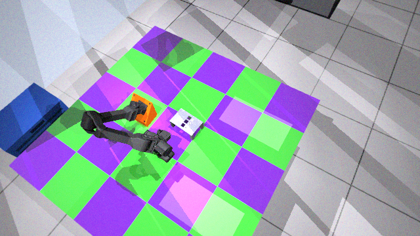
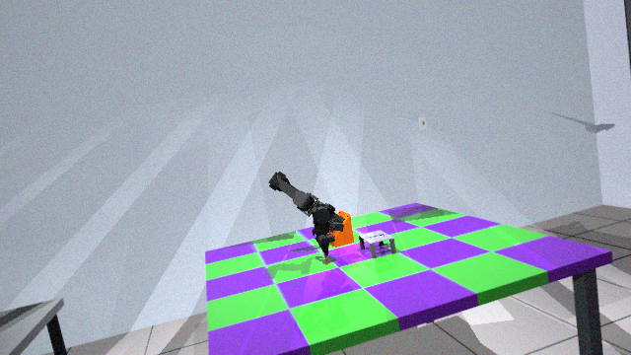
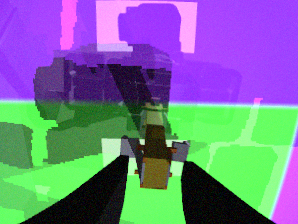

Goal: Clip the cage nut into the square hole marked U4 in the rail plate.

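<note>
Wrist view: the cage nut is located between the two fingers of the gripper, low at the tabletop. The gripper is partly open, set narrow, with one fingertip on each side of the nut; I cannot confirm contact with the wings. In the exterior view, the nut is nearer the tabletop's left corner than its right corner. The rail plate stands on short legs near the nut, inward from all visible edges; its square holes show no nut. I cannot read the U4 mark. The arm extends from the orange mount. Top view: a blue box is beside the tabletop's left-hand edge, near the left corner.
</note>
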